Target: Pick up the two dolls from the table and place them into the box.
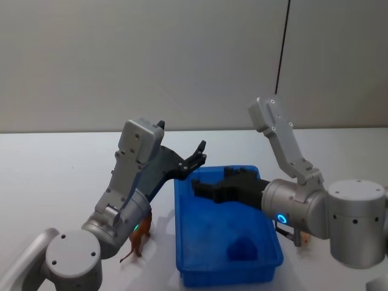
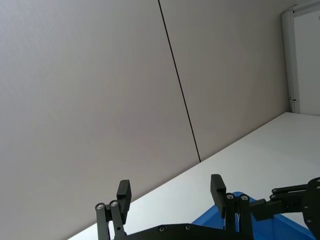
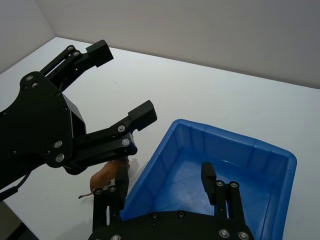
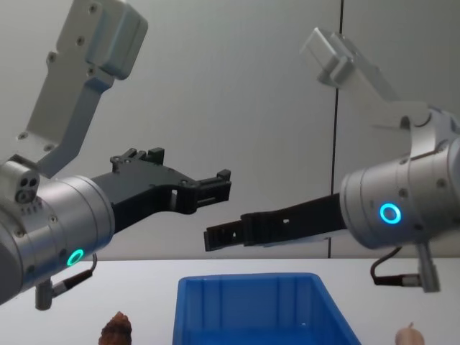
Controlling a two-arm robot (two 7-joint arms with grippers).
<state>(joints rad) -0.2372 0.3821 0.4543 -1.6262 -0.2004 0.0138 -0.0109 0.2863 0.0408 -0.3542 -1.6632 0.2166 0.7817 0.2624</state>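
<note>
Nearest the robot, the reddish-brown doll (image 1: 138,241) lay on the white worktop (image 1: 54,176), just beside the left wall of the blue box (image 1: 224,276) & under the left forearm. The pale doll (image 4: 410,335) sat on the worktop on the opp. side, near the box's right wall, partly hidden behind the right arm in head view. Both dolls were outside the box, each well apart from either gripper.

Further out, the right gripper (image 3: 165,172) hung over the box's far half, above the rim & not touching it. Its fingers stood wide apart w/ nothing btwn them; right wrist view looked down through the gap onto the box floor.

The left gripper (image 2: 170,184) was held higher, up in the air near the box's far-left corner, tilted upward & away from the worktop. Its fingers were also spread wide & empty; left wrist view showed wall & white worktop behind the gap. In chest view the two grippers pointed toward each other, left above right, close but not touching.

Behind it all stood a plain grey wall (image 1: 182,60) w/ one dark vertical seam
</note>
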